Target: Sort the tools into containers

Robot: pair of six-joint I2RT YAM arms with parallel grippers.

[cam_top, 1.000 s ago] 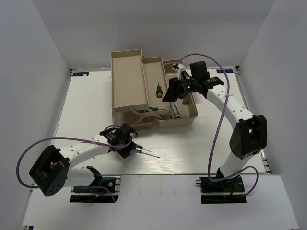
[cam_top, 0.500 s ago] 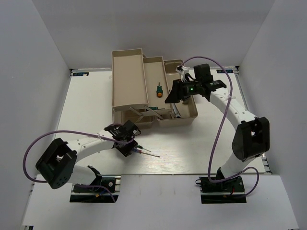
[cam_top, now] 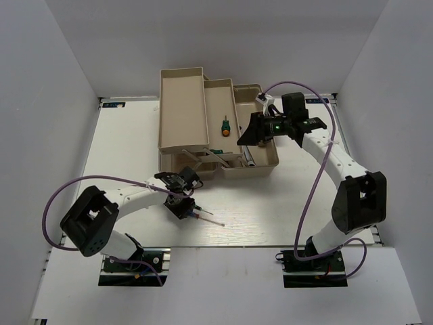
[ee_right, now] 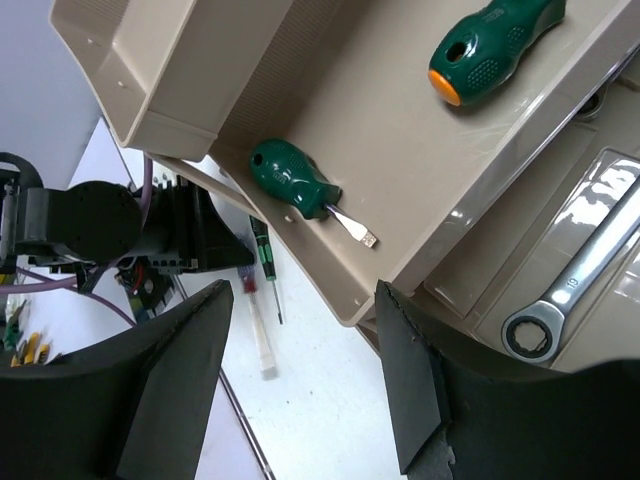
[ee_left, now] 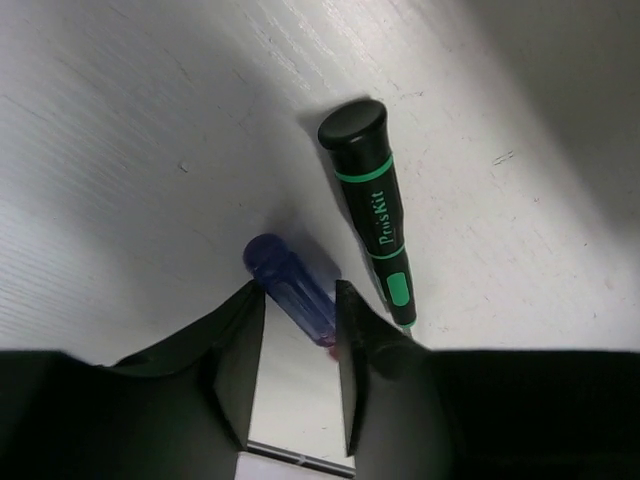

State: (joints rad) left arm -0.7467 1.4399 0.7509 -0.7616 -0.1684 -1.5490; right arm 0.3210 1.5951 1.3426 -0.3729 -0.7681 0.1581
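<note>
A blue-handled screwdriver (ee_left: 290, 290) lies on the white table, its shaft pointing right (cam_top: 211, 219). My left gripper (ee_left: 300, 290) (cam_top: 189, 210) is down on it, jaws narrow and touching the handle on both sides. A black screwdriver with green bands (ee_left: 375, 215) lies just beside it. My right gripper (ee_right: 305, 295) (cam_top: 245, 135) is open and empty above the tan toolbox (cam_top: 264, 162). A stubby green screwdriver (ee_right: 295, 180) and a green screwdriver with an orange end (ee_right: 495, 40) (cam_top: 225, 126) lie in a beige tray (ee_right: 400, 150). A silver wrench (ee_right: 580, 280) lies in the base.
The toolbox's trays are fanned open at the table's back centre, the far-left tray (cam_top: 181, 108) holding nothing. Its hinge struts (cam_top: 196, 162) stand just behind my left gripper. White walls enclose the table on the left, right and back.
My left arm's elbow has swung right and its gripper has stayed at the blue screwdriver. My right gripper has drifted slightly right over the toolbox.
</note>
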